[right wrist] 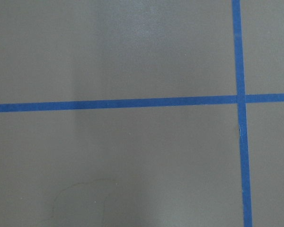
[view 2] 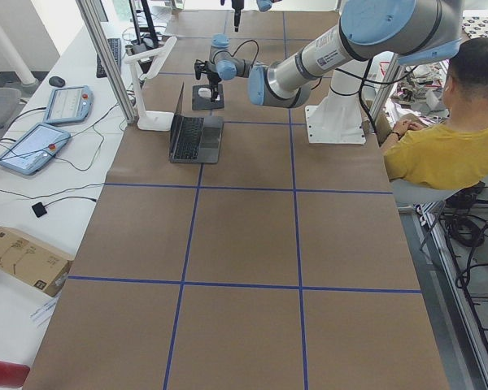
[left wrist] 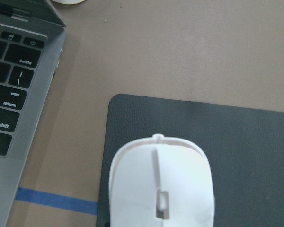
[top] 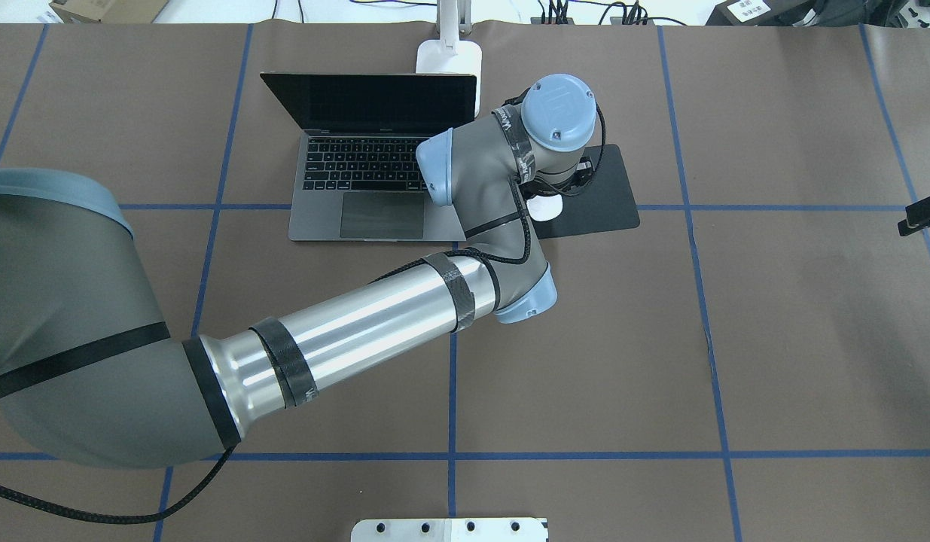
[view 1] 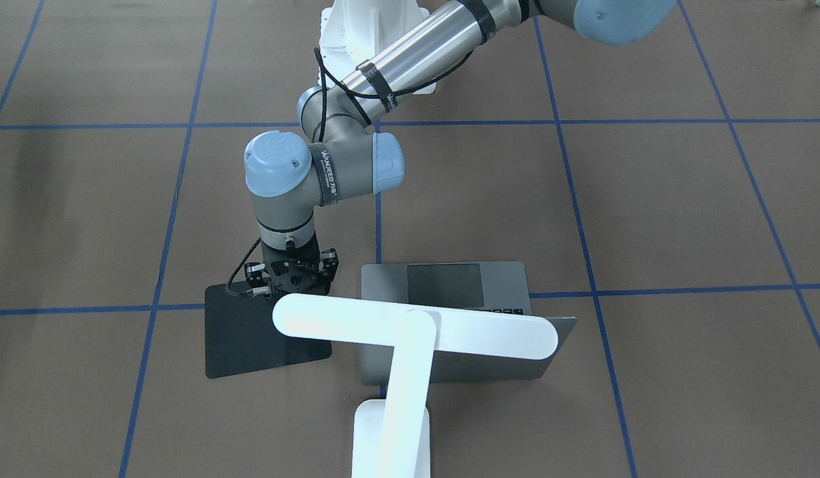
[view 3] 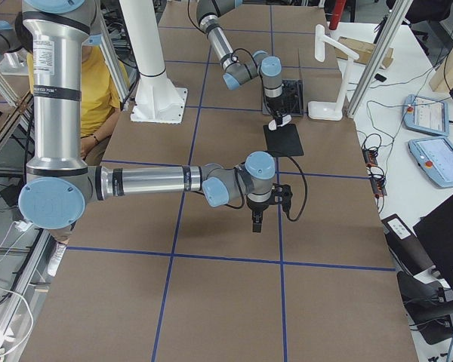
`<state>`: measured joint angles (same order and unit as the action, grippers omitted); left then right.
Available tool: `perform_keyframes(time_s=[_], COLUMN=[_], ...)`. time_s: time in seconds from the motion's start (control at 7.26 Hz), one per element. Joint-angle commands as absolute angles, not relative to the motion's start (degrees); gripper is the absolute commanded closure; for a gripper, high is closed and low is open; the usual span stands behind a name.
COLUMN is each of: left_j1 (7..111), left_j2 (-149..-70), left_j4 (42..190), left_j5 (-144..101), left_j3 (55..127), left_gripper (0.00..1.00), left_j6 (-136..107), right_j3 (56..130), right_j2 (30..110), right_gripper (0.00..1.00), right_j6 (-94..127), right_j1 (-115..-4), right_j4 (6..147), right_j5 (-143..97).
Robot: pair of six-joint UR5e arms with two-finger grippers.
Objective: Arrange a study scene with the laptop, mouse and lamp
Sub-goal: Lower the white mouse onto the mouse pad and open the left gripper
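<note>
Left arm [top: 374,316] reaches forward, bent down over mouse [left wrist: 161,184].

On my feed the table [top: 773,339] is flat brown, ruled into big squares by blue tape lines [top: 452,391]. The laptop [top: 359,173] is grey, with black keys lettered white and a darker grey trackpad. The mouse [left wrist: 161,184] is plain white on a black mat [left wrist: 246,142]. The lamp [view 1: 410,332] is all white. The left arm [top: 359,331] is silver and grey, capped pale blue and banded black.

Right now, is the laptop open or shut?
Open. The laptop has its lid raised, with keys and trackpad exposed.
</note>
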<state>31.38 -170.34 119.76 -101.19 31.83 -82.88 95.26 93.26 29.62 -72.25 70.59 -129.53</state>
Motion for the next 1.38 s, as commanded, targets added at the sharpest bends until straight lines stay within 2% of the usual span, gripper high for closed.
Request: perform_keyframes(time_s=[0.0, 0.14, 0.28, 0.41, 0.96, 1.1, 1.24], left_j1=[31.38, 31.38, 31.38, 31.38, 31.46, 31.73, 31.82], left_j2=[-170.33, -170.33, -170.33, -170.33, -170.16, -169.03, -164.75], left_j4=[119.88, 119.88, 119.88, 119.88, 119.80, 119.01, 115.09], left_j5=[-101.16, -101.16, -101.16, -101.16, -101.69, -102.30, -105.35], left_j3=[31.82, 31.90, 31.90, 31.90, 33.04, 36.96, 45.09], left_gripper=[0.36, 0.24, 0.05, 0.01, 0.01, 0.01, 0.01], left_j6=[-82.88, -82.88, -82.88, -82.88, -82.10, -80.61, -80.33], right_j3=[95.27, 95.19, 95.19, 95.27, 95.19, 95.19, 95.27], right_j2=[92.81, 92.81, 92.81, 92.81, 92.81, 92.90, 93.07], right_gripper=[0.00, 0.00, 0.00, 0.00, 0.00, 0.00, 0.00], right_j6=[29.62, 29.62, 29.62, 29.62, 29.62, 29.62, 29.71], right_j1=[-72.25, -72.25, -72.25, -72.25, -72.25, -72.25, -72.25], right_j4=[70.66, 70.75, 70.75, 70.75, 70.66, 70.58, 70.49], right_j5=[-129.38, -129.46, -129.46, -129.46, -129.37, -129.29, -128.94])
